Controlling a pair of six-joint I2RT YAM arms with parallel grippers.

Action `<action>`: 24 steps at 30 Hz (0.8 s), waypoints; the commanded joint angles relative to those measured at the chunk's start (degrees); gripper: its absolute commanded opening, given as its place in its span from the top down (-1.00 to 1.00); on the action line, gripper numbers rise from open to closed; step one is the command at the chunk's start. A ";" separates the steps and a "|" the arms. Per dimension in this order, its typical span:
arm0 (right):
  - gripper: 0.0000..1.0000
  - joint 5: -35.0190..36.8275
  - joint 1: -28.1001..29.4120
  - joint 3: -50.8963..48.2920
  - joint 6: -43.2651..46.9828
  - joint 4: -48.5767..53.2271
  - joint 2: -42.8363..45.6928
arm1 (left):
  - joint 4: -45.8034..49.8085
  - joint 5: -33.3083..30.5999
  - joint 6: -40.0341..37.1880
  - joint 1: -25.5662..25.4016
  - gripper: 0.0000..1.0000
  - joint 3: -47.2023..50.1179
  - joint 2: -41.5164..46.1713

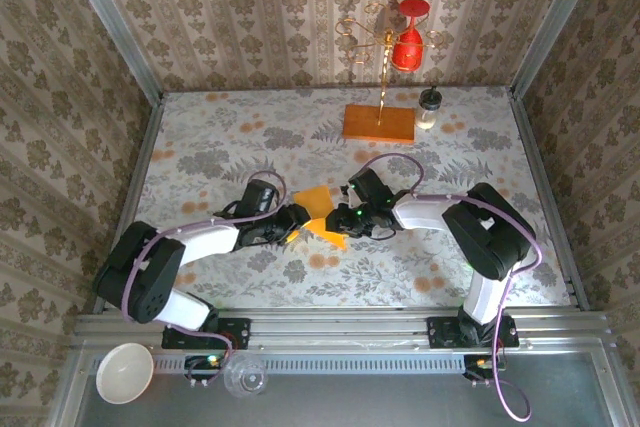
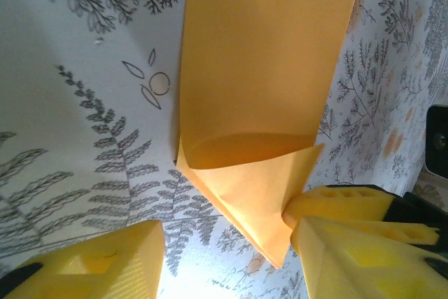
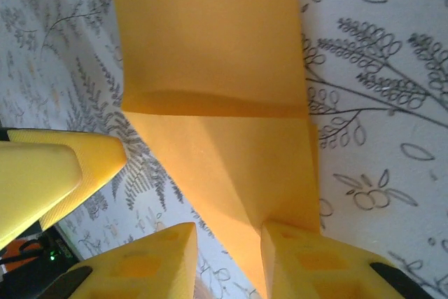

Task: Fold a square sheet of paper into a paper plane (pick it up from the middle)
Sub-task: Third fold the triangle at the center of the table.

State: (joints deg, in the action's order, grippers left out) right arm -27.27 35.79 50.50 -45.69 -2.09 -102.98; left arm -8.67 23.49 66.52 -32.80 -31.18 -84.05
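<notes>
— Where was the sheet of paper (image 1: pixel 318 201)?
— Mid-table, one corner folded over; the left gripper (image 1: pixel 296 219) was at its 9 o'clock, the right gripper (image 1: pixel 340 217) at its 3 o'clock; a wooden block (image 1: pixel 379 123) sat at 12 o'clock.
— And the jaws?
— Both pairs stood apart; the right gripper's finger (image 2: pixel 343 225) touched the folded flap; the paper's corner ran into the right gripper's gap.

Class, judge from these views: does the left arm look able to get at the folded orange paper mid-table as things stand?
Likely yes: the left claw sits open at the paper, whose folded corner lies at the right claw's fingers; nothing stands in between.
</notes>
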 commanded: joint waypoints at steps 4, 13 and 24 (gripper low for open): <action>0.39 2.35 -0.55 0.59 -0.71 1.16 -1.74 | -4.34 1.18 3.26 -0.43 -0.07 -1.29 -2.99; 0.48 2.55 -0.99 -0.97 -0.71 1.47 -2.22 | -5.14 1.62 3.59 -0.43 0.20 -2.88 -4.79; 0.49 2.57 -1.25 -1.11 -0.53 1.47 -2.32 | -2.64 0.52 3.19 -0.43 0.19 -3.65 -6.31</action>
State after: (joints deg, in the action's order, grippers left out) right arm -26.52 35.03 50.52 -45.89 -2.07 -103.90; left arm -12.84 24.16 69.47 -33.01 -33.32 -89.80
